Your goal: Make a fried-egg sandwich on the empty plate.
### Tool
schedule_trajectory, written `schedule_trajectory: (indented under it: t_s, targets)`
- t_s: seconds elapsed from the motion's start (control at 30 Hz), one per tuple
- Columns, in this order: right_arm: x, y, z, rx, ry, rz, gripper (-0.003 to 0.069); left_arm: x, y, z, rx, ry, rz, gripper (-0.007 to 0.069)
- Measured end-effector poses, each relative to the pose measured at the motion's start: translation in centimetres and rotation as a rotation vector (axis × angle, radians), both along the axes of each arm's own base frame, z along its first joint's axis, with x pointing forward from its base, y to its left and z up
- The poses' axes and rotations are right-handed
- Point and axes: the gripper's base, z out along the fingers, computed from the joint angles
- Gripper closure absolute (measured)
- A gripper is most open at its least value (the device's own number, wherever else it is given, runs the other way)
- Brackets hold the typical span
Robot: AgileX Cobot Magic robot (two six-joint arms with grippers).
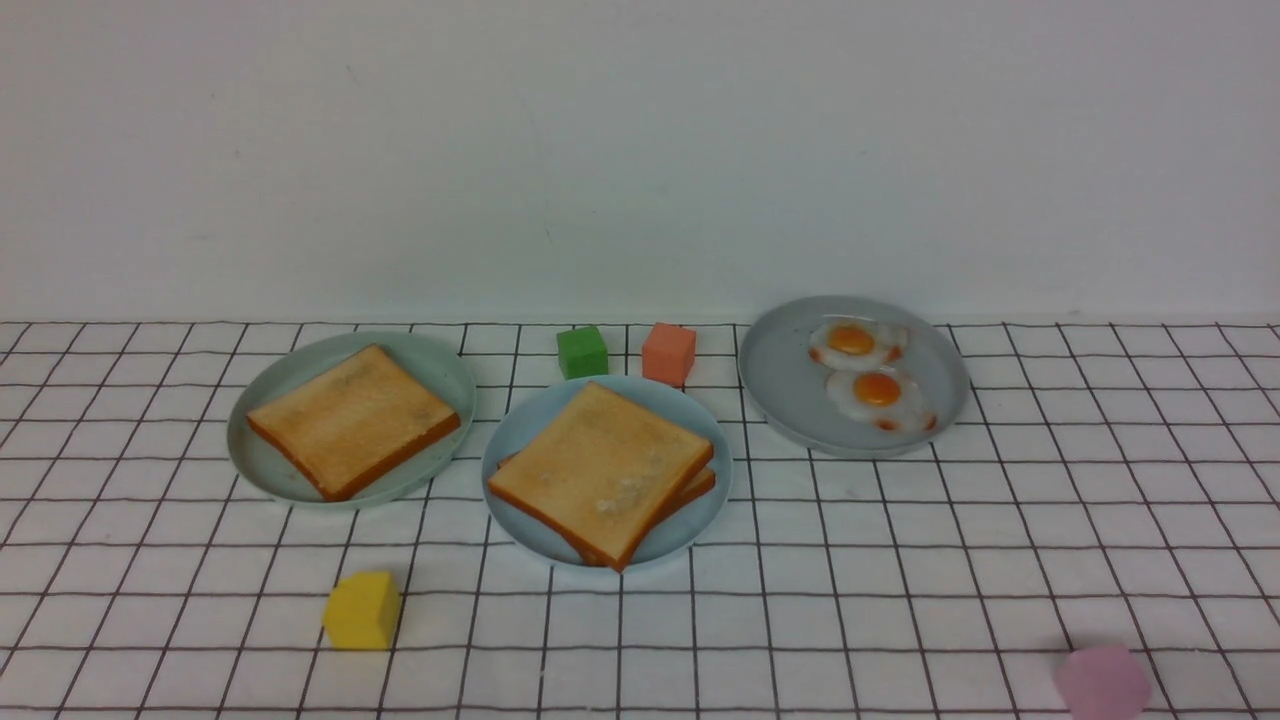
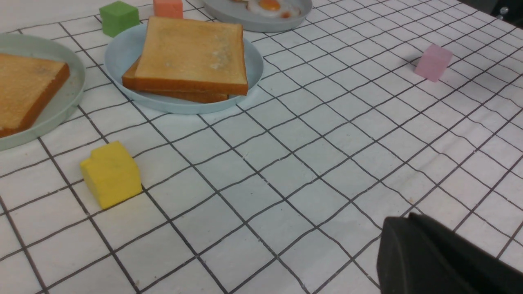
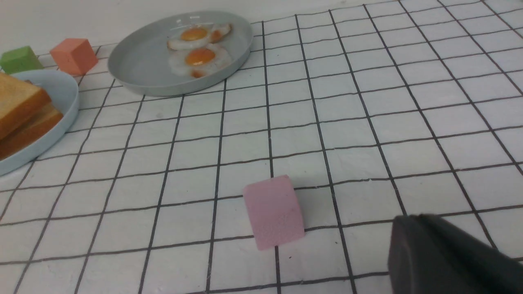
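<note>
The sky-blue plate in the middle holds two stacked toast slices; no egg shows between them. The stack also shows in the left wrist view and the right wrist view. Two fried eggs lie on the grey plate at the back right, and also show in the right wrist view. Neither gripper is in the front view. My left gripper is shut and empty, low over the cloth. My right gripper is shut and empty beside the pink cube.
A pale grey-green plate at the left holds one toast slice. A green cube and an orange cube stand behind the blue plate. A yellow cube sits front left, the pink cube front right.
</note>
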Motion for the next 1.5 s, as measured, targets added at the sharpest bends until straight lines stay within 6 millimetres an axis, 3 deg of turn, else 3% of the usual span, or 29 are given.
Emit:
schedule_trajectory:
  t_s: [0.9, 1.0, 1.23, 1.33, 1.5]
  targets:
    - [0.0, 0.0, 0.0, 0.002, -0.003, 0.0, 0.0616, 0.1, 0.0, 0.0, 0.005, -0.012, 0.011, 0.062]
    - [0.0, 0.0, 0.0, 0.002, -0.003, 0.0, 0.0612, 0.3, 0.3, 0.2, -0.015, -0.03, 0.094, 0.0626]
    - [0.0, 0.0, 0.0, 0.002, -0.003, 0.0, 0.06, 1.1, 1.6, 0.7, -0.113, -0.068, 0.529, 0.0638]
    - [0.0, 0.0, 0.0, 0.002, -0.003, 0.0, 0.0596, 1.4, 2.0, -0.3, -0.119, -0.046, 0.657, 0.0638]
    - [0.0, 0.0, 0.0, 0.002, -0.005, 0.0, 0.0588, 1.8, 2.3, -4.4, -0.128, 0.103, 0.764, 0.0638]
